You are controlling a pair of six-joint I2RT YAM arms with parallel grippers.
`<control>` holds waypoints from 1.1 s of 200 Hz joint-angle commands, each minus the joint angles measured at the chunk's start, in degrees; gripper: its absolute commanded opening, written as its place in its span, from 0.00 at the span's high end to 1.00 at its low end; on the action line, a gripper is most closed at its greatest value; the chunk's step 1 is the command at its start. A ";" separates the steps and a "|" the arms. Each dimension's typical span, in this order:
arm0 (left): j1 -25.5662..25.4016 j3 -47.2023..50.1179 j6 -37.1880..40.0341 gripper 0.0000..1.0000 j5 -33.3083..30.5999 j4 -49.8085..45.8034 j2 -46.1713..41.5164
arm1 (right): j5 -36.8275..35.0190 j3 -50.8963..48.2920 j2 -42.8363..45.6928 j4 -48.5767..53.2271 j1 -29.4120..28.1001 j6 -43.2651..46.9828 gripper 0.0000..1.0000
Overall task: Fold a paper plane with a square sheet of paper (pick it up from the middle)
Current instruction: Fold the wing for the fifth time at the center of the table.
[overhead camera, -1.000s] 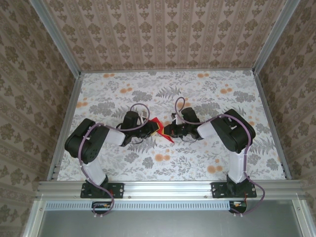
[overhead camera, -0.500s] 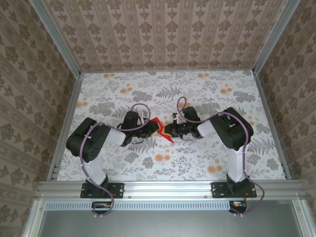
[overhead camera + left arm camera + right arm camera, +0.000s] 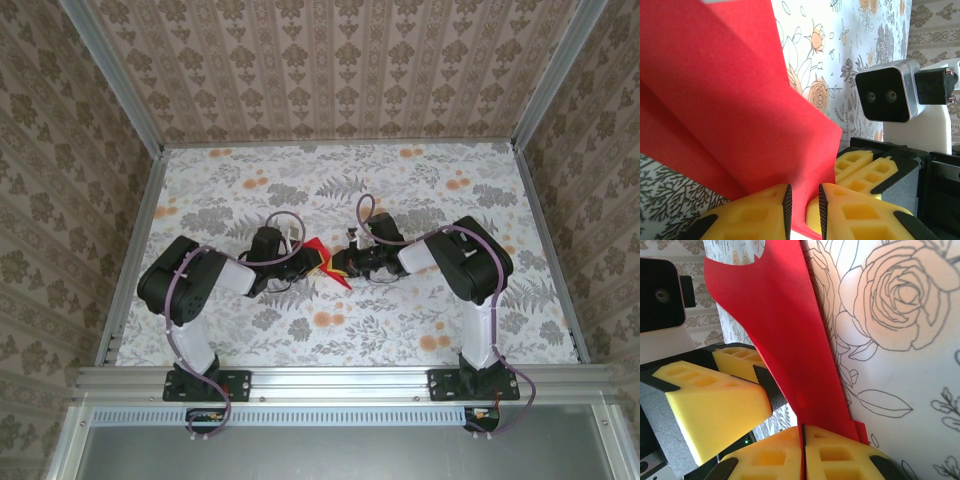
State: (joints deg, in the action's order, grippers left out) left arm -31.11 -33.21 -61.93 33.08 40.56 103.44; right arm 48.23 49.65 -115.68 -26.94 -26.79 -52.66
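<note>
The red paper [image 3: 325, 262], creased into a pointed, layered shape, stands off the table between both grippers at the table's middle. My right gripper [image 3: 345, 266] is shut on its lower edge, and the yellow pads meet on the red paper [image 3: 790, 340] in the right wrist view, gripper [image 3: 802, 440]. My left gripper [image 3: 308, 262] faces it from the left. In the left wrist view its fingers [image 3: 760, 210] stand a little apart, gripper [image 3: 802, 210], with a fold of the red paper [image 3: 730, 100] between them. The right gripper's fingers [image 3: 865, 170] sit just behind the paper.
The floral table [image 3: 400, 190] stretches out behind and to both sides. Patterned walls and metal rails [image 3: 130, 250] border it. The two wrists nearly touch, and each wrist camera [image 3: 885, 95] is close to the other gripper.
Both arms have shifted slightly at the elbows. The grippers and the red paper stay at the same spot.
</note>
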 commanded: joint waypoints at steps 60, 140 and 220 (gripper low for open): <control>-0.48 -2.28 2.29 0.77 -0.46 -3.13 -0.43 | -3.23 0.45 -2.55 9.37 -0.20 2.57 0.93; -0.70 -5.53 4.56 0.81 -5.24 -18.44 -0.31 | -2.06 1.72 -0.05 12.62 -0.20 5.86 0.83; -0.62 -7.19 4.43 0.82 -6.98 -24.76 -0.25 | -1.67 3.45 6.99 24.07 -0.24 21.33 0.73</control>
State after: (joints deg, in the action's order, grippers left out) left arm -31.86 -40.71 -59.20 29.67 22.46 102.85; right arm 48.01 52.10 -111.42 -11.88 -26.87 -38.81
